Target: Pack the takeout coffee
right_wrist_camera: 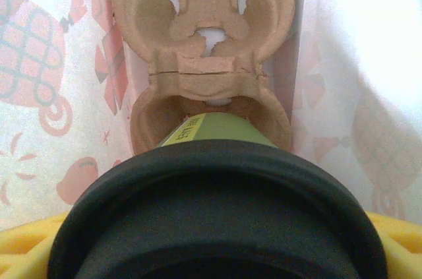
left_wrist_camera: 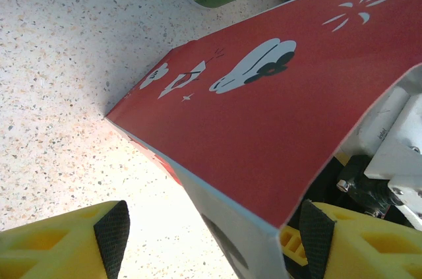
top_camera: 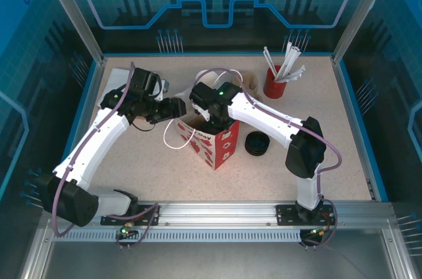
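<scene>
The right gripper (right_wrist_camera: 214,246) is closed around the takeout coffee (right_wrist_camera: 217,203), a small paper cup with a green lower part under a round black plastic lid; yellow fingers (right_wrist_camera: 26,243) press in at either side of the lid. The cup stands upright, its long axis vertical, lid up toward the wrist and green base pointing down into the near pocket of a brown moulded-pulp cup carrier (right_wrist_camera: 204,8). Carrier and cup sit inside a tall red paper bag with white drawings (top_camera: 221,146), whose pale inner walls rise on both sides. At the bag's left side the left gripper (left_wrist_camera: 214,236) has its jaws spread, a bag corner between the black pads (left_wrist_camera: 112,233), the left pad clear of the paper. Right of the bag lies a stack of black plastic lids (top_camera: 257,144) on the speckled table (top_camera: 330,154).
</scene>
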`<state>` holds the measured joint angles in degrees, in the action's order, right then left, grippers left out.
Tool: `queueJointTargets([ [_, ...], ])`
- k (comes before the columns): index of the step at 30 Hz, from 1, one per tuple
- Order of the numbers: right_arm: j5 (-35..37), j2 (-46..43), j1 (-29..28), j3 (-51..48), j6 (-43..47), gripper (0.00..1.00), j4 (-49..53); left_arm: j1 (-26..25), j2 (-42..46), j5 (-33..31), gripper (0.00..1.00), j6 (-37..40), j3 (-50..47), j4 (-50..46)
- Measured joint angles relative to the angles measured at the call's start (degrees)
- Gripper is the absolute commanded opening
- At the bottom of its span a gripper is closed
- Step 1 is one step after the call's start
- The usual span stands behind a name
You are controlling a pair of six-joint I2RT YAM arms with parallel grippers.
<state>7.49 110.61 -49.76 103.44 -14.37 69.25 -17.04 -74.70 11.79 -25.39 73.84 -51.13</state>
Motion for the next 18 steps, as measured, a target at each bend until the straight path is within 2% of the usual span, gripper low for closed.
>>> queueJointTargets([
  [18,0.02,-0.13,0.44,-2.32,1.42,0.83,-1.40,0.37,-0.81,-0.57,0.75,0.07,0.81,-1.31],
])
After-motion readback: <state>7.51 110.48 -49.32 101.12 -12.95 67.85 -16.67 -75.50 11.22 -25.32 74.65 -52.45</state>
